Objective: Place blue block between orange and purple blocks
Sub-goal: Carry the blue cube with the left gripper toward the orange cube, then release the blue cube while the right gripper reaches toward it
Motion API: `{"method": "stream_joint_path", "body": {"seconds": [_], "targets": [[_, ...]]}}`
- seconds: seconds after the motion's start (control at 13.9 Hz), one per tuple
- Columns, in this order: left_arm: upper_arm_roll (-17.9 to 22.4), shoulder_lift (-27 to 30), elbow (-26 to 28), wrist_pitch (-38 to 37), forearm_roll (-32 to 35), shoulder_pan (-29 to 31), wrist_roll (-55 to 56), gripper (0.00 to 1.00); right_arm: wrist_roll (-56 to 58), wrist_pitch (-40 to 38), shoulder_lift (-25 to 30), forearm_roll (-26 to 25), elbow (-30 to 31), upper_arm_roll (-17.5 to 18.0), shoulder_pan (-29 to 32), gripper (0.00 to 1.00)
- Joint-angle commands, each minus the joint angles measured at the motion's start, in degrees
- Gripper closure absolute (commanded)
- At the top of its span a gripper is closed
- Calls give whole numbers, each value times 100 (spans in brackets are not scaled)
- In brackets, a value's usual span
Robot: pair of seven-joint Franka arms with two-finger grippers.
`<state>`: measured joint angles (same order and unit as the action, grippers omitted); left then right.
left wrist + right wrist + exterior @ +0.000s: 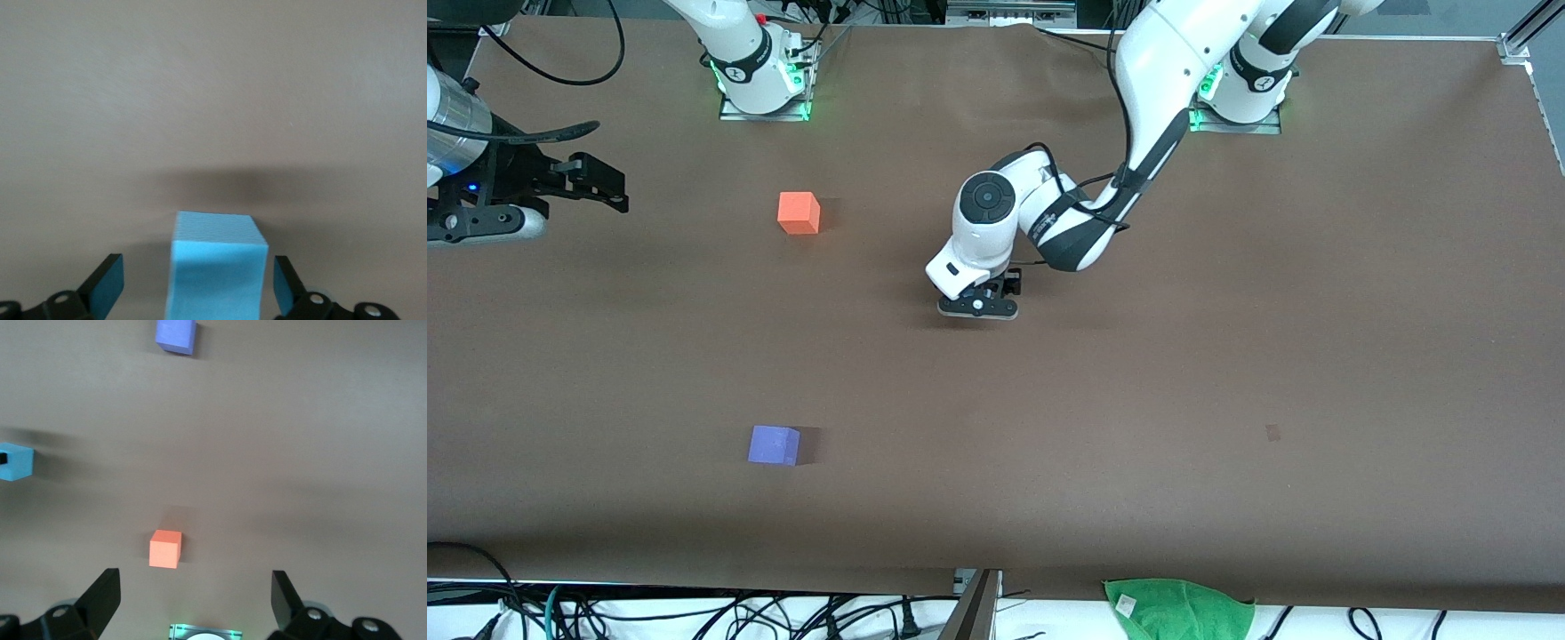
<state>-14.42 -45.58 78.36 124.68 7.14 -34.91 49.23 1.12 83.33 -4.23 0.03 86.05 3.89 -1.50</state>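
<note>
Both grippers are spread: the left gripper [200,287] straddles the light sky-blue matte cube [215,267], seemingly untouched; the right gripper [197,603] waits above the brown counter [1227,356].

A brown table [1227,356] filled most of the front view, its surface matte and plain. A small darker mark [1272,433] sat on it toward the left arm's end. At the edge nearest the front camera, a crumpled green cloth [1178,609] hung over the lip with a small white tag showing. Black cables [694,613] lay tangled on the white surface below that same edge, and a grey metal bar [976,604] stuck up at the middle of it.
</note>
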Motion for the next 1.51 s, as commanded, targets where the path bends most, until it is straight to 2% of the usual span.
{"method": "stream_joint_path", "body": {"seconds": [0.0, 0.14, 0.36, 0.5, 0.65, 0.79, 1.01, 1.08, 1.15, 1.3, 1.44], "targets": [[44, 1170, 119, -1319, 156, 404, 87, 0, -42, -1, -113, 155, -123, 7, 44, 0], [44, 1716, 119, -1997, 165, 799, 60, 0, -42, 61, -271, 173, -114, 15, 44, 0], [44, 2227, 92, -2859, 200, 1371, -18, 0, -33, 52, -517, 164, -97, 33, 1, 0], [9, 2491, 92, -3378, 392, 1775, -823, 0, -33, 87, -649, 182, -79, 85, -69, 0], [27, 2711, 92, -3660, 367, 2144, -1388, 0, -181, 340, -929, 190, -88, 86, -463, 0], [-26, 2896, 66, -3723, 305, 2653, -2203, 0, -820, 815, -1202, 243, -88, 86, -955, 0], [18, 3063, -4, -3863, 236, 3120, -3548, 0, -2042, 1456, -1633, 384, -70, 86, -1693, 0], [70, 3290, 100, -3820, -17, 3235, -3926, 0, -2463, 1754, -1808, 375, -70, 77, -1965, 0], [288, 3457, 171, -3819, -255, 3314, -4191, 0, -2928, 2044, -1975, 375, -70, 86, -2212, 0], [702, 3958, 661, -3750, -616, 3315, -4841, 0, -3563, 2459, -2300, 366, -70, 86, -2617, 0], [738, 4650, 1502, -2884, -609, 3542, -4906, 0, -3898, 2670, -2547, 358, -44, 77, -2951, 0]]}}
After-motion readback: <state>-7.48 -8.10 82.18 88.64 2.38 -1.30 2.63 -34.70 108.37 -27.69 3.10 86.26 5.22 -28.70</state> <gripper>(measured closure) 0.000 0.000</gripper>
